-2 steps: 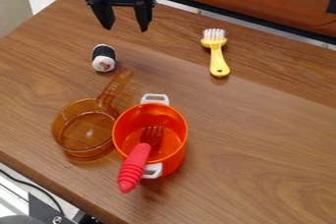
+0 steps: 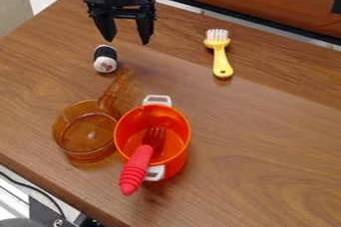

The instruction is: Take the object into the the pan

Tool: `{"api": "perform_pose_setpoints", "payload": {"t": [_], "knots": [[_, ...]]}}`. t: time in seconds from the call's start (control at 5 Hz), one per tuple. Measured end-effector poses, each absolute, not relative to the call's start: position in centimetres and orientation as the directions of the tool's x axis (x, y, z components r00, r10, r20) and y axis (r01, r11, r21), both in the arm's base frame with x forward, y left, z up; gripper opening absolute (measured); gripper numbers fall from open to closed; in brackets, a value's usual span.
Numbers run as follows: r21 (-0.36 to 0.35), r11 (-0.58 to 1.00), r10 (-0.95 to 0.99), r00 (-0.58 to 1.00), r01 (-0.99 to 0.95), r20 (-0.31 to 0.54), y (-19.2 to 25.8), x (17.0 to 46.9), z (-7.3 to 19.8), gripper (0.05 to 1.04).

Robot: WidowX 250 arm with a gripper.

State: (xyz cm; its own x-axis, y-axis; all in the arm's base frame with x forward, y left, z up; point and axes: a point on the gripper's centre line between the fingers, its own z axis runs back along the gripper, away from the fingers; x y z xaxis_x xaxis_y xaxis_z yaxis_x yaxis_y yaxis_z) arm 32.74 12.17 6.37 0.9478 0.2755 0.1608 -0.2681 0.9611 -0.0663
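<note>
My gripper (image 2: 127, 41) hangs open near the top of the view, its fingers wide apart with nothing between them. Just below its finger on the left of the view lies a small black and white sushi-like roll (image 2: 105, 58) on the wooden table. A transparent amber pan (image 2: 86, 130) stands at the lower left, its handle pointing up and right toward the roll. The pan shows no object inside. The roll and the pan's handle are apart.
An orange pot (image 2: 178, 159) with white handles stands right beside the pan, and a fork with a red handle (image 2: 136, 167) leans in it. A yellow brush (image 2: 221, 59) lies at the upper right of the wooden table (image 2: 266, 136).
The gripper has come down the view a little, closer to the roll, and remains open. The roll, pan, pot and brush have not moved.
</note>
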Motion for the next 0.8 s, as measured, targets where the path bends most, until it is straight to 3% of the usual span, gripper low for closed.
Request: {"api": "perform_pose_setpoints", "payload": {"t": [0.2,0.6,0.8], "knots": [[-0.064,0.953,0.302,0.945,-0.296,0.124,13.3,31.9,6.8,0.997],[0.019,0.925,0.373,0.918,-0.379,0.137,14.9,31.6,6.8,0.997],[0.017,0.908,0.414,0.905,-0.418,0.1,14.7,31.5,5.7,0.997]]}}
